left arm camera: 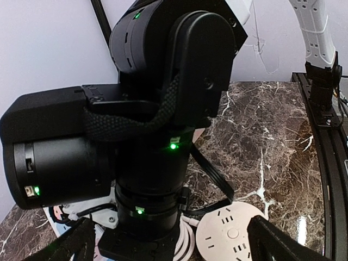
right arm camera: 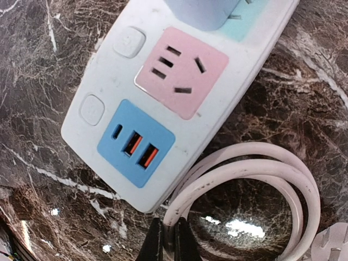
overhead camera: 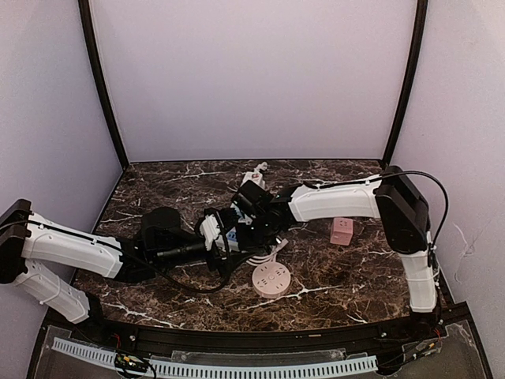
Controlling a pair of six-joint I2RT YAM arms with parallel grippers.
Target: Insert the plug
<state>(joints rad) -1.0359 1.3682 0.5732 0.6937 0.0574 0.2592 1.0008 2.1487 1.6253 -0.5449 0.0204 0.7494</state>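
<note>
Pink round hub (overhead camera: 271, 279) sits closest to the near edge, about midway along it. Behind it at mid-table, a white cable (right arm camera: 244, 167) lies coiled on the marble table (overhead camera: 158, 185) beside the strip (right arm camera: 109, 76). The plug (right arm camera: 333, 243) is white with grey prongs, cut off by the frame, lying loose by the coil and in no socket. The strip is white with a pink socket, a blue USB panel and a pale blue adapter (right arm camera: 204, 11) over its teal end socket. Right gripper (right arm camera: 168, 244) is clenched, tips at the cable; I cannot tell if it pinches it. Left gripper (left arm camera: 170, 220) is spread wide, holding nothing. A pink cube (overhead camera: 342, 230) stands toward the right edge
</note>
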